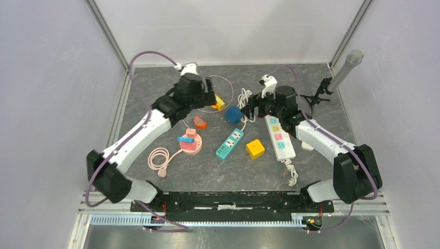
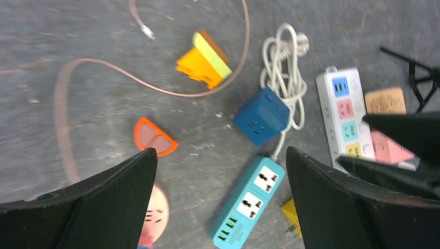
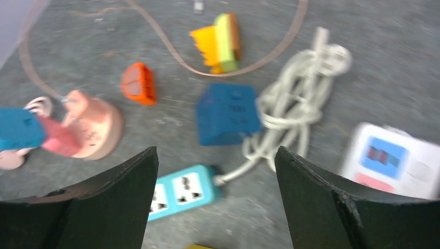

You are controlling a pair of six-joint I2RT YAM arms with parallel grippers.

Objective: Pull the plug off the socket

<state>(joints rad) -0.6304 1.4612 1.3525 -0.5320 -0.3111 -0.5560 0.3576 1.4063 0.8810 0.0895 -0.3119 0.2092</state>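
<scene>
Above the far half of the bench [image 1: 233, 174], the left end effector [image 2: 220, 153] and right end effector [image 3: 215, 150] both hang spread and empty. Nothing looks done yet: the blue plug [image 1: 186, 139] seems seated on the pink round socket [image 1: 193, 148], toward 7 o'clock from the left one, its long axis roughly 9-to-3, prongs hidden.
</scene>
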